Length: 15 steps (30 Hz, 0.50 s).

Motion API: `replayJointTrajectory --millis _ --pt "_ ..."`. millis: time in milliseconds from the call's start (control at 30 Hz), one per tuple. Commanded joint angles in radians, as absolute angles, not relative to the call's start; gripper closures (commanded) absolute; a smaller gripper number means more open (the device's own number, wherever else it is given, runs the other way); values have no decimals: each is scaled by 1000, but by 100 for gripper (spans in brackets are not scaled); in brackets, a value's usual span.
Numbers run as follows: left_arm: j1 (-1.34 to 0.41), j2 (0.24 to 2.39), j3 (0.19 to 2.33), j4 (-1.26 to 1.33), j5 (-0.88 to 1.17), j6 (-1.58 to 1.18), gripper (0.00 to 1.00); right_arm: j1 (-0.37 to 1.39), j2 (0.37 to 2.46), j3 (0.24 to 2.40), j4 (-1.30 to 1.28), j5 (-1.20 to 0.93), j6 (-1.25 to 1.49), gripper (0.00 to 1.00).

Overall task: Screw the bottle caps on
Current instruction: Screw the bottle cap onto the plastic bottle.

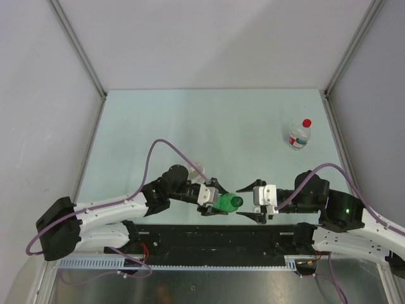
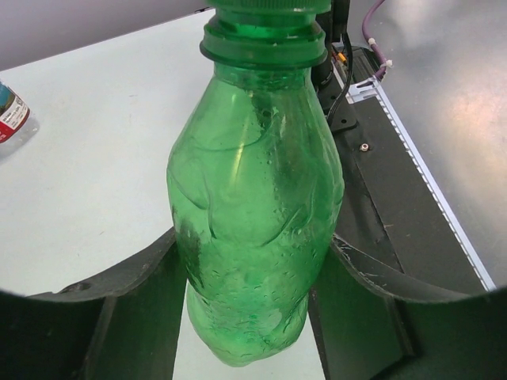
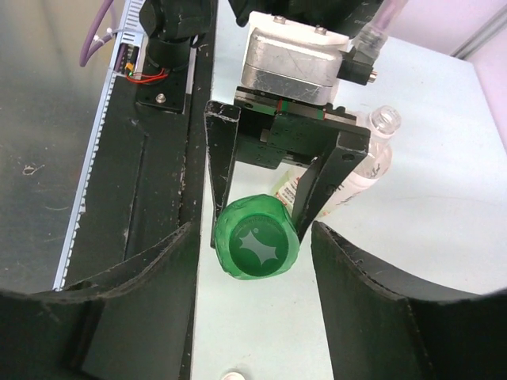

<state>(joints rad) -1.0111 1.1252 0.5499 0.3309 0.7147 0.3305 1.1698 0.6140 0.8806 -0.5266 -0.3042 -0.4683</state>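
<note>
Green cap (image 3: 257, 247): on the green bottle (image 2: 253, 214), between the right gripper's (image 1: 242, 202) spread fingers, just clear of both.
Technique: best to close squarely on the rim, then twist along the bottle's axis.
Left gripper (image 1: 214, 197): clamps the bottle roughly upright.
Right arm: raised, wrist facing the cap.

Both arms (image 1: 104, 214) white with black joints (image 1: 57, 229); purple cables (image 1: 159, 140) loop from each; silver wrist blocks (image 3: 289, 67) carry black fingers (image 3: 326, 182); green lights (image 1: 345, 211) glow.
</note>
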Motion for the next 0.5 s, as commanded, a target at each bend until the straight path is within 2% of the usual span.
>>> replayJointTrajectory --millis 0,167,467 --pt "-1006 1123 591 360 745 324 100 1174 597 890 -538 -276 -451 38" --pt "-1004 1120 593 361 745 327 100 1175 600 890 -548 -264 -446 48" --pt "-1003 1124 599 361 739 321 100 1175 603 890 -548 -261 -439 53"
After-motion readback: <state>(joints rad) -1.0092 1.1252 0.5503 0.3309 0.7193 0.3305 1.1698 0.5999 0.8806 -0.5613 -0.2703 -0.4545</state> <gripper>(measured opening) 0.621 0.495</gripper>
